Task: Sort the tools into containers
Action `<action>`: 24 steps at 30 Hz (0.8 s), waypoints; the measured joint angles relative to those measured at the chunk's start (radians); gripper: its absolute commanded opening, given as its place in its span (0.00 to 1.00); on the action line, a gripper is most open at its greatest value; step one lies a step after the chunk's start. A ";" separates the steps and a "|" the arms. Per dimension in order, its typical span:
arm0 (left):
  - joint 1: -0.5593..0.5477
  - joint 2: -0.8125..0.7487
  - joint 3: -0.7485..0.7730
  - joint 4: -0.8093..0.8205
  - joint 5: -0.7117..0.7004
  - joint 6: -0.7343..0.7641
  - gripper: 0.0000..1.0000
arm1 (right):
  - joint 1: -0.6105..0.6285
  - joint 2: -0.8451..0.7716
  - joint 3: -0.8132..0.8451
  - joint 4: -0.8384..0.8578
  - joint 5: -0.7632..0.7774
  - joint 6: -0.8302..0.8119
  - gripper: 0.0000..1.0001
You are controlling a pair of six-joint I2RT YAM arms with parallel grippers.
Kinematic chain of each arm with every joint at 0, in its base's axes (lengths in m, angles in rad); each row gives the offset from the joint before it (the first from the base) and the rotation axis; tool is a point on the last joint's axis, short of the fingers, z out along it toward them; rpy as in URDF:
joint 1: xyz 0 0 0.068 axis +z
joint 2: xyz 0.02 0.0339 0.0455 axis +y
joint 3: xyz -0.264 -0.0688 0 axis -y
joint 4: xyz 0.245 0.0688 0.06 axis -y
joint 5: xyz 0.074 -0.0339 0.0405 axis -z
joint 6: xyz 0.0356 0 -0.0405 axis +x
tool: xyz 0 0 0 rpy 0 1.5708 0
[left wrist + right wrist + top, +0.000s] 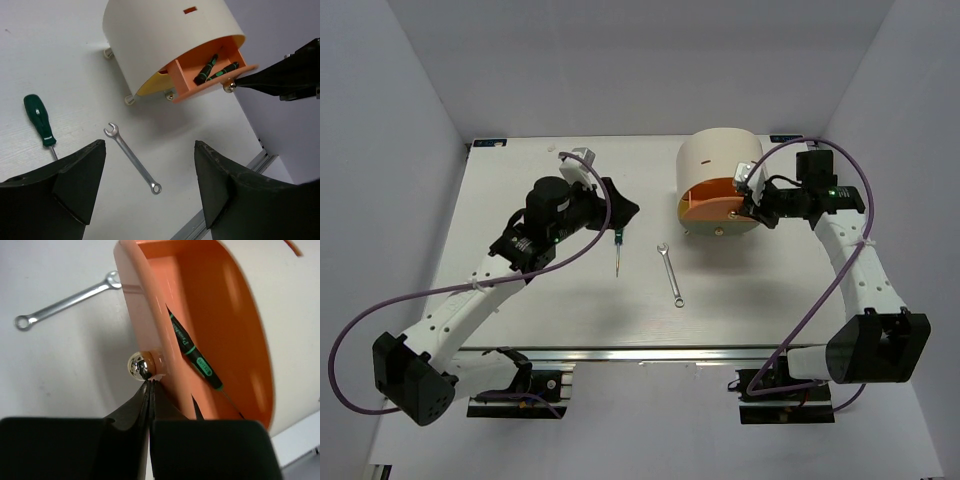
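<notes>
Orange drawer (pixel 185 85) holds two screwdrivers (pixel 206 69); one screwdriver (pixel 39 119), one wrench (pixel 132 159) outside.

Bare table (pixel 770 290) rings the wrench (pixel 670 274) — right gripper (pixel 151 385) crowds the drawer (pixel 200 315).

Wrench (pixel 132 157) is showing smooth, shiny bare metal. Screwdriver (pixel 39 117) at its 9 o'clock is wearing a glossy dark green plastic handle. Drum box (pixel 165 40) is looking smooth matt beige (material unclear); drawer (pixel 210 305) is reading as glossy orange plastic, its stud (pixel 140 365) gleaming mirror-polished metal.

White table (pixel 750 290) (alu. rail (pixel 650 352) near edge)
</notes>
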 measured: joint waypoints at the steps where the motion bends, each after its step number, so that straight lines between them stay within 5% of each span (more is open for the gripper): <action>1: 0.001 -0.006 -0.017 0.009 0.003 -0.016 0.82 | 0.003 0.000 -0.013 0.039 0.024 0.034 0.00; 16: 0.003 -0.006 -0.053 0.067 0.032 -0.085 0.94 | 0.019 0.074 -0.034 0.317 0.174 0.258 0.00; 22: 0.003 0.000 -0.069 0.090 0.047 -0.101 0.94 | 0.018 0.060 -0.043 0.341 0.177 0.291 0.06; 24: 0.003 0.003 -0.072 0.092 0.049 -0.104 0.94 | 0.014 0.012 -0.076 0.354 0.164 0.297 0.16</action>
